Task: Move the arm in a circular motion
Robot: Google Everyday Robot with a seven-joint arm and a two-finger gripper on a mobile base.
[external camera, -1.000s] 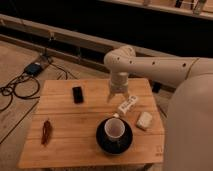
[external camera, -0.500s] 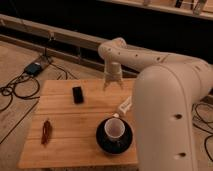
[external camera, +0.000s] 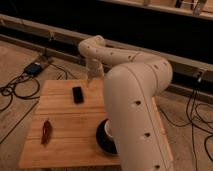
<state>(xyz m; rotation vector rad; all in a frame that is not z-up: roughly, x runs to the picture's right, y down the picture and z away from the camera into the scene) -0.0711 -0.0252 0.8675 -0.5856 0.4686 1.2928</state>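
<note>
Glossy off-white tubular robot arm (external camera: 135, 100) fills the right half of the camera view, bent over a pale wooden slatted worktop (external camera: 70, 125).

Its thick near segment hides the worktop's right side and part of a dark round saucer (external camera: 102, 142) with a white cup (external camera: 108, 129) near the front edge. The small gripper (external camera: 92, 75) hangs over the back edge; its fingers are parted. A black rectangular phone (external camera: 77, 94) lies near the back edge, a small reddish-brown object (external camera: 46, 132), too indistinct to identify, near the left edge.
</note>
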